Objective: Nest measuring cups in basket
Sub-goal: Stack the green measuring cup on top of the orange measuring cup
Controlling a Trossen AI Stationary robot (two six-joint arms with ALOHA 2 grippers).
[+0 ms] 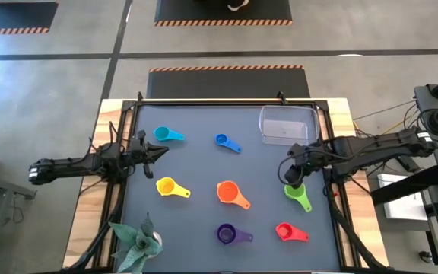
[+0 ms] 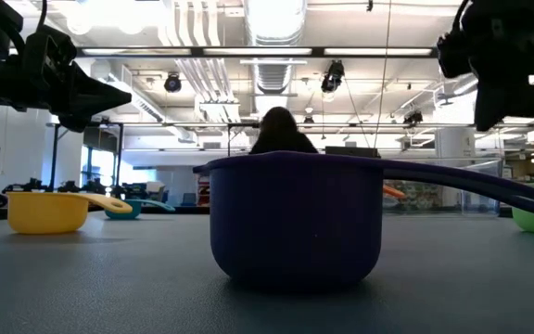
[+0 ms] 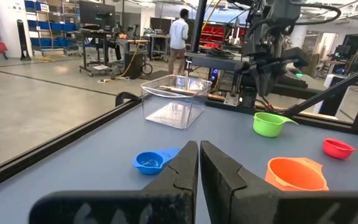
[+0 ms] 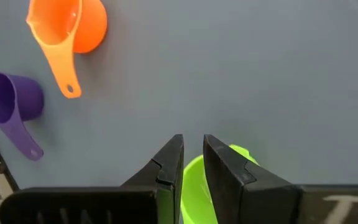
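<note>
We are holding the right gripper [image 1: 293, 176] above the green measuring cup [image 1: 298, 196], on the right side of the gray table [image 1: 204, 164]. In the right wrist view its fingers [image 4: 169, 163] are standing nearly together with a narrow gap, and the green cup's rim is showing beneath that gap; we cannot tell whether the fingers are touching it.

We are keeping the left gripper [image 1: 158, 151] clenched and empty at the table's left side, between the teal cup [image 1: 163, 135] and the yellow cup [image 1: 167, 186].

The clear basket [image 1: 287, 124] is sitting at the far right corner with no cup visible inside it. The blue cup [image 1: 223, 141], orange cup [image 1: 227, 192], purple cup [image 1: 226, 234] and red cup [image 1: 285, 230] are lying apart on the table. A green paper plant [image 1: 134, 240] is standing at the near left corner.
</note>
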